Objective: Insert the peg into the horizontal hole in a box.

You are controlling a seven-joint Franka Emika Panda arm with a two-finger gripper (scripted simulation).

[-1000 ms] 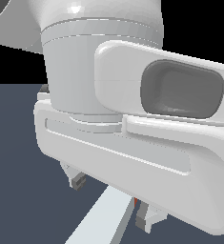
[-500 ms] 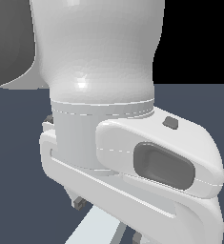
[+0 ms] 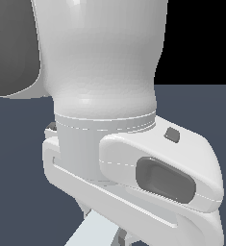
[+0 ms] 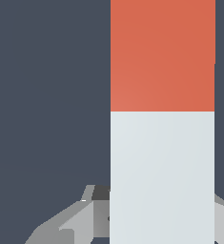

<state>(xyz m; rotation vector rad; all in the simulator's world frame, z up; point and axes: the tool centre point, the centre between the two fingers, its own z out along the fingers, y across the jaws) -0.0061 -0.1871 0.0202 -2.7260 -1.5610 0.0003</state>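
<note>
Filling nearly the whole exterior view is the white robot arm [image 3: 105,72], so close to the camera that there's barely any scene left around it. Its wrist housing [image 3: 148,178] slopes down toward the exterior view's right, with a dark grey oval recess on its side. Right under the housing, at the bottom edge, a pale slab pokes out: that's the peg [image 3: 88,233], just a small bit of its grey-white part. The fingers are basically hidden from here, only a tiny grey scrap shows beside the peg.

The wrist view is way more useful. The peg [image 4: 162,143] runs straight out away from the gripper [image 4: 162,214], grey-white on the part nearest the fingers and orange-red on the far end. A grey finger [image 4: 80,219] sits tight against one side of the pale section and a sliver of the other finger shows on the opposite side, so the jaws look clamped on the peg's pale part. Behind it is only plain dark blue-grey floor [image 4: 46,95]. Neither view has the box or its hole in frame.
</note>
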